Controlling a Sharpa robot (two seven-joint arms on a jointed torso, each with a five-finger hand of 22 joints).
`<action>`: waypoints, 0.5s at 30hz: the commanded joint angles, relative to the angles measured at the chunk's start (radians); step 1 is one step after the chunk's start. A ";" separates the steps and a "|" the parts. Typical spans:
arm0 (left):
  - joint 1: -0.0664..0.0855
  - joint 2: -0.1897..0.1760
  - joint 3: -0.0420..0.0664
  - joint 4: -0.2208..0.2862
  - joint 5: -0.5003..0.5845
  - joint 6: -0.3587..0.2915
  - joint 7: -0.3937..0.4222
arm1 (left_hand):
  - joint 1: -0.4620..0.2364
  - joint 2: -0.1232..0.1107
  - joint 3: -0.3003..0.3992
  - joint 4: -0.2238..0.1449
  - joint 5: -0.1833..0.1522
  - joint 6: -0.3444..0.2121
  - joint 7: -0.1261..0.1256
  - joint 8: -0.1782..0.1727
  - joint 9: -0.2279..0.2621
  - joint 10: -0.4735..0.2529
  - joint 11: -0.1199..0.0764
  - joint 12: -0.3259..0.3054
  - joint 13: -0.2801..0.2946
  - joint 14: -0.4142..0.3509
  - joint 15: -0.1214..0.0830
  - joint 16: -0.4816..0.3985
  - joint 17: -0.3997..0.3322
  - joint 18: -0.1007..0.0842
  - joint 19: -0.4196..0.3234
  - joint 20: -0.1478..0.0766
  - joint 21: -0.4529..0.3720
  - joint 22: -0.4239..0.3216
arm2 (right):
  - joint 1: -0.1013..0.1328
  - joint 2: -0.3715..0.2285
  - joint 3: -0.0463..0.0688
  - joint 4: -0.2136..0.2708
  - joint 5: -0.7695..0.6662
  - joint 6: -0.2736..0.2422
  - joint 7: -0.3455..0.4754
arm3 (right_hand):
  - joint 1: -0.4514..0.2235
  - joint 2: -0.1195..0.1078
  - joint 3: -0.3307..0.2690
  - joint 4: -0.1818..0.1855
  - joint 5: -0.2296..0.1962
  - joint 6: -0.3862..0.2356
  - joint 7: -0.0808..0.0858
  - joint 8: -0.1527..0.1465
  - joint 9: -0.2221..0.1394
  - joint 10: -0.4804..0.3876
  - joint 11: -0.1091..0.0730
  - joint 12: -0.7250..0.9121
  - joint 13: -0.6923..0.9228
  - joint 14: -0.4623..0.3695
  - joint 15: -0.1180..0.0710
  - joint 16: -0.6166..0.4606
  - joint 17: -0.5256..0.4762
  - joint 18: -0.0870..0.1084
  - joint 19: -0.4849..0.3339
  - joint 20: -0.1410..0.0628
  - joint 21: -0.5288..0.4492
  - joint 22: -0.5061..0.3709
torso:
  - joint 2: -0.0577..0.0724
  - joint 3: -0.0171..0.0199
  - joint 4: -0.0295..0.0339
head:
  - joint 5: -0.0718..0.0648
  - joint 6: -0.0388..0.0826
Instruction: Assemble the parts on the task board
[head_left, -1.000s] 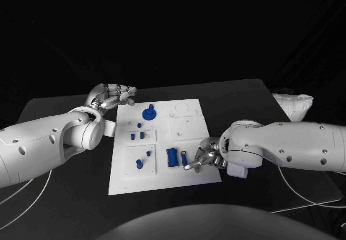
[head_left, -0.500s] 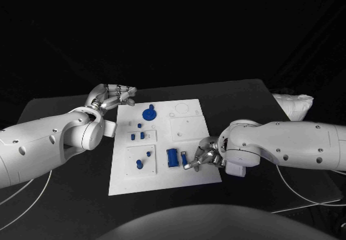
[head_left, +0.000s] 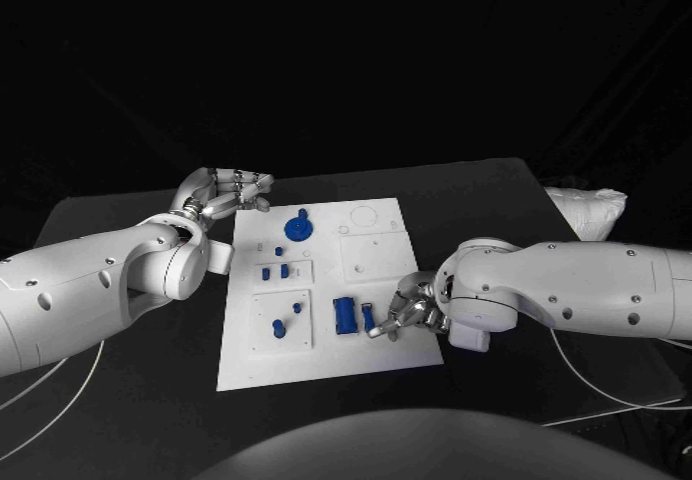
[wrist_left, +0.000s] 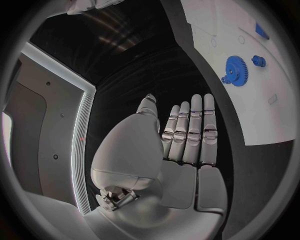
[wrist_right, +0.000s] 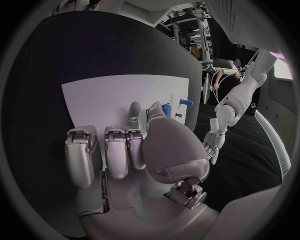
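Tabletop (head_left: 130, 215) is plain black, white task board (head_left: 375, 345) mid-table. Left hand (head_left: 227, 190) flat, fingers straight together, off its far-left corner; right hand (head_left: 405, 315) curled over its right edge, can't tell whether it's gripping anything.

Right hand (head_left: 405, 318) sits over the near right part of the task board (head_left: 378, 240); its fingertips are at the near end of the small blue part (wrist_right: 166, 109) beside them. Hold or mere touch: cannot tell. Blue gear and a small blue peg (head_left: 273, 272) beyond the left hand (head_left: 227, 190).
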 joint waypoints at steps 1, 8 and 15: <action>0.001 0.002 0.001 0.001 -0.004 0.013 0.007 | 0.002 0.008 -0.003 0.000 0.006 -0.004 0.000 0.003 0.001 -0.006 -0.002 0.007 0.001 -0.008 -0.002 0.003 -0.001 0.011 0.007 0.003 -0.004 -0.001 | -0.001 0.002 0.000 -0.001 -0.010 -0.008 -0.009 | 0.006 0.005 0.001 -0.004 -0.002 -0.008 -0.001 0.004 0.002 0.105 -0.008 -0.007 0.261 0.104 -0.009 0.004 0.263 -0.007 0.105 -0.007 0.004 0.263 | -0.001 0.0000 -0.0002 | -0.001 0.000; 0.001 0.002 0.001 0.002 -0.004 0.014 0.007 | 0.003 0.008 -0.004 0.000 0.007 -0.004 0.000 0.004 0.001 -0.006 -0.002 0.007 0.001 -0.008 -0.002 0.003 -0.001 0.011 0.007 0.003 -0.004 -0.002 | -0.001 0.004 0.000 -0.002 -0.011 -0.024 -0.003 | 0.007 0.008 0.002 -0.004 -0.002 -0.008 -0.001 0.004 0.003 0.105 -0.008 -0.007 0.261 0.104 -0.009 0.004 0.263 -0.007 0.105 -0.007 0.004 0.263 | 0.000 -0.0004 -0.0002 | -0.001 0.000; 0.001 0.002 0.001 0.002 -0.004 0.014 0.007 | 0.003 0.008 -0.004 0.000 0.007 -0.004 0.000 0.004 0.001 -0.006 -0.002 0.007 0.001 -0.008 -0.002 0.003 -0.001 0.011 0.007 0.003 -0.004 -0.002 | -0.001 0.008 0.000 -0.009 -0.011 -0.031 0.000 | 0.008 0.011 0.003 -0.004 -0.002 -0.008 -0.001 0.004 0.004 0.105 -0.008 -0.007 0.261 0.104 -0.009 0.004 0.263 -0.007 0.105 -0.007 0.004 0.263 | 0.000 -0.0002 0.0008 | -0.002 0.000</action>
